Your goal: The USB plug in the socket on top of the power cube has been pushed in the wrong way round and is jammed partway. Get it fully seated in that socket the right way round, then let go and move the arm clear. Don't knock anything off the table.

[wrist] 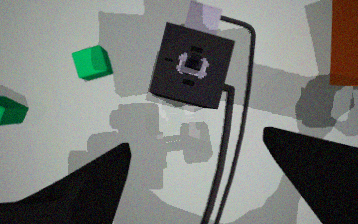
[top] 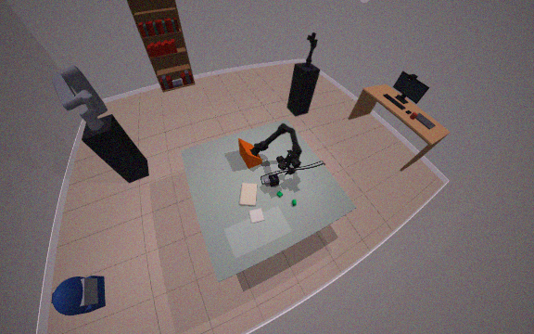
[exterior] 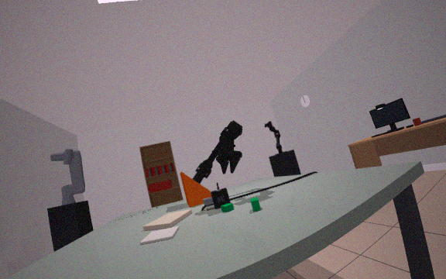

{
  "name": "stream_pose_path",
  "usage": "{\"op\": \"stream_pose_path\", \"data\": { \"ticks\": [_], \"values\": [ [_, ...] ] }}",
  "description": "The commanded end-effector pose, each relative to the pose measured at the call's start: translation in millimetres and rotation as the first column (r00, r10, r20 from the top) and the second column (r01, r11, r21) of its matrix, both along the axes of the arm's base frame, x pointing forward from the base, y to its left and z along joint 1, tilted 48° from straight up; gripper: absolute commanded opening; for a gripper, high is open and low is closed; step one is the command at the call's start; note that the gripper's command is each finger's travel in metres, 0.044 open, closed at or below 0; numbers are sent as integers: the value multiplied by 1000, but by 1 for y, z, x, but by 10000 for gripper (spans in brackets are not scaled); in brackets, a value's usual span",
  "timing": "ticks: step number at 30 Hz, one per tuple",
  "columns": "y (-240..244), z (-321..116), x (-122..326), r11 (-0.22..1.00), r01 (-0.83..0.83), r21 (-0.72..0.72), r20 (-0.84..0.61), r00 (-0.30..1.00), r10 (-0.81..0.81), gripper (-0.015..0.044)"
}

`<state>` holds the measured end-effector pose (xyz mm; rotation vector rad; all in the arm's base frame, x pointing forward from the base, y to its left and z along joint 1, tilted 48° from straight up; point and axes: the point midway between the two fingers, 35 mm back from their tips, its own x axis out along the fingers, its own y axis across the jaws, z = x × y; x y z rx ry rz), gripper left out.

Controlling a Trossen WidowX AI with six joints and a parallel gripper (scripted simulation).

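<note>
While the arm is poised above the table (exterior: 324,217), the tool (wrist: 195,165) is seen spread wide and empty, its two dark fingers framing the wrist view from below. The power cube (wrist: 192,65) is shown just ahead of them, and the USB plug (wrist: 193,64) is seen outside the socket on the cube's top face, a pale outline around a dark centre. Two cables (wrist: 235,150) are trailed from the cube between the fingers, and two green blocks (wrist: 92,62) are set to its left, an orange wedge (wrist: 355,40) to its right. The approach is judged to be the step in hand: the plug is not yet gripped. A centred descent is called for next, with the cables and blocks avoided.
</note>
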<state>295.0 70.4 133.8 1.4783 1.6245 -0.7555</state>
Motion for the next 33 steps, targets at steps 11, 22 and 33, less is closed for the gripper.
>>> {"op": "stream_pose_path", "data": {
  "ticks": [11, 22, 33],
  "values": [
    [-47, -59, 0, 898, 383, 218, -333, 894, -300, 440],
    [-42, -63, -1, 898, 383, 218, -333, 894, -300, 440],
    [-33, -70, -1, 898, 383, 218, -333, 894, -300, 440]
  ]
}}
